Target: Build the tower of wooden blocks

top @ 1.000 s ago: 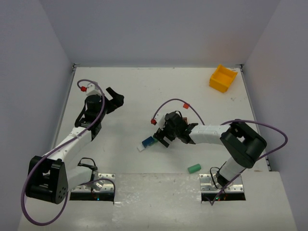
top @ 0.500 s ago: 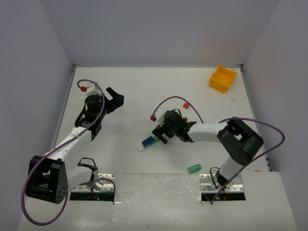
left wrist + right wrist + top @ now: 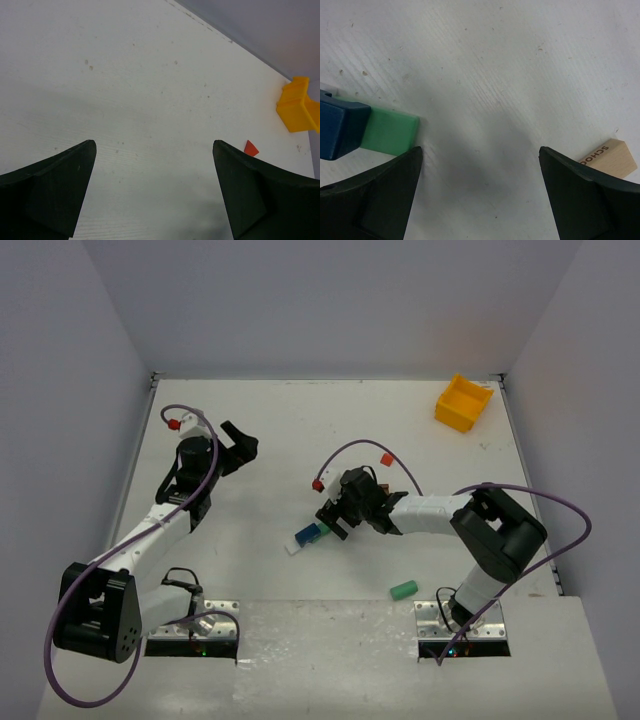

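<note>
The left gripper (image 3: 154,155) and right gripper (image 3: 479,165) are seen with jaws spread wide, nothing held. The wood block tower (image 3: 309,534), only a blue block (image 3: 340,131) against a green block (image 3: 390,134) and a white block, lies just outside one right finger; a tan block (image 3: 610,158) lies outside the other. The jaws should be centred over one block, squared to its flat sides, and closed gently

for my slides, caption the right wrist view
Open right gripper over the table: blue block and green block left, tan block right
</note>
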